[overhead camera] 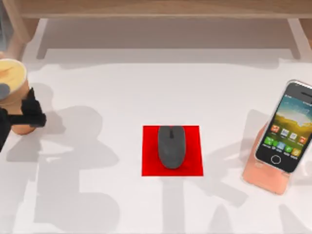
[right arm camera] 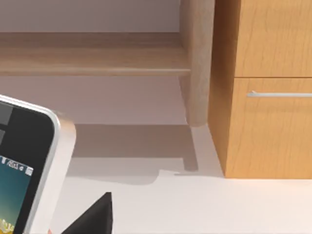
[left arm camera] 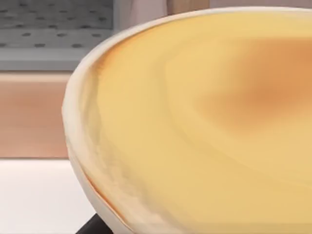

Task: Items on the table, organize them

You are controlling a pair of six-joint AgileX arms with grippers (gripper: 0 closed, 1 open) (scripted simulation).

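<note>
1. One gripper, the left [overhead camera: 22,118], is clamped on the upright paper cup [overhead camera: 12,90] at the table's [overhead camera: 97,204] left edge.
2. Right gripper's fingers: cannot tell.
3. Mouse [overhead camera: 171,146] on the red mat [overhead camera: 148,165] lies lengthwise toward the shelf [overhead camera: 156,7].

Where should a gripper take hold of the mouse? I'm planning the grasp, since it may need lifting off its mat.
Probably across the narrow waist of the mouse, coming straight down from above. It lies flat on the red mat with its long axis running toward the shelf, so fingers closing on its left and right flanks would span the short width. Both flanks have open space beside them.
</note>
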